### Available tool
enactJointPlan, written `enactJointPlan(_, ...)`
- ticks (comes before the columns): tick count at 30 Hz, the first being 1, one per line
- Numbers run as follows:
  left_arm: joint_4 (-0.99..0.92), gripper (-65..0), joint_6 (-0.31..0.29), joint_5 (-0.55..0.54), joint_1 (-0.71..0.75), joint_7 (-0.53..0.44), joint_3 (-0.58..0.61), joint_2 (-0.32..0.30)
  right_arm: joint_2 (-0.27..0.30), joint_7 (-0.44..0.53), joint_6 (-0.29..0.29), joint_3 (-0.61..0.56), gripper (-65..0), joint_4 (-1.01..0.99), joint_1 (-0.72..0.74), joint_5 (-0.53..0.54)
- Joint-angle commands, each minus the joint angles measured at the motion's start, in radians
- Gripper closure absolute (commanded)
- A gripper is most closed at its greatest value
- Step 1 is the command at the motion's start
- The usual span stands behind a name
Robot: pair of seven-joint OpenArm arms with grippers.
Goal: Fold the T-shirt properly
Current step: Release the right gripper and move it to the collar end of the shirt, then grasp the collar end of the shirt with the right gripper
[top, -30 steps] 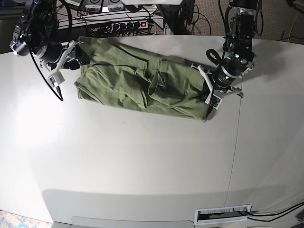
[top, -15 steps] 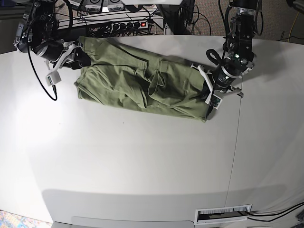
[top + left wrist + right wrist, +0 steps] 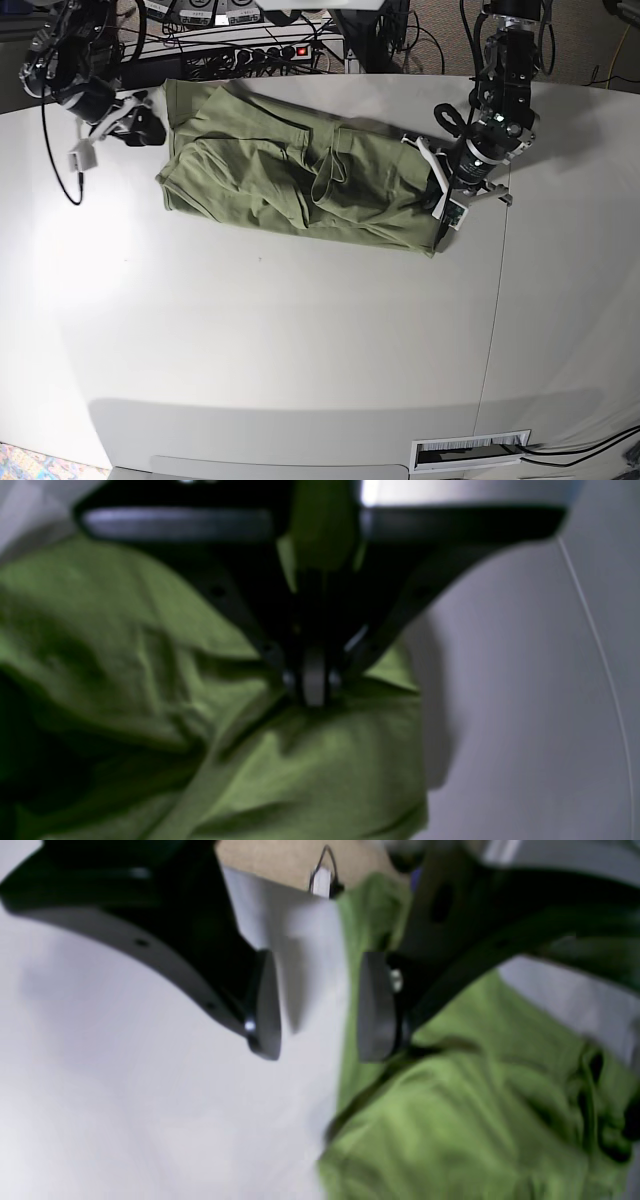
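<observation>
The green T-shirt [image 3: 300, 170] lies crumpled and partly folded across the far side of the white table [image 3: 300, 340]. My left gripper [image 3: 438, 205] sits at its right end, shut on a pinch of the cloth; in the left wrist view the closed fingertips [image 3: 314, 685] press into the T-shirt [image 3: 150, 680], and cloth shows between the jaws. My right gripper [image 3: 148, 118] stands open just off the shirt's left edge. In the right wrist view its open gap [image 3: 320, 1010] is over bare table, with the T-shirt [image 3: 475, 1100] edge under the right finger [image 3: 375, 1005].
A power strip [image 3: 270, 50] with a red light and a tangle of cables run along the table's back edge. A thin seam [image 3: 497, 300] crosses the table on the right. A slotted vent [image 3: 470, 450] sits at the front edge.
My right gripper has drawn back to the left and slightly down, off the shirt's left end, still open. The left gripper and the shirt have not moved.
</observation>
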Motion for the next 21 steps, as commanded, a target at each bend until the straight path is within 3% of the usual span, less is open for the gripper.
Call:
enactJointPlan(1, 0.005, 0.0, -0.016, 0.001, -0.001, 0.022, 0.0, -0.002, 0.014, 0.02, 0.001, 0.029, -26.4, 0.014, 0.006, 0.035)
enactJointPlan(6, 0.005, 0.0, -0.015, -0.026, -0.002, 0.019, 0.001, -0.002, 0.014, 0.005, 0.001, 0.063, -26.4, 0.011, 0.018, 0.048)
enactJointPlan(14, 0.005, 0.0, -0.042, -0.036, -0.001, 0.023, 0.001, 0.0, 0.014, -0.013, 0.001, -0.037, -26.4, 0.01, 0.055, 0.037)
enactJointPlan(21, 0.005, 0.0, -0.042, -0.036, -0.002, 0.023, 0.001, 0.0, 0.014, -0.014, 0.001, -0.059, -26.4, 0.01, 0.079, -0.032)
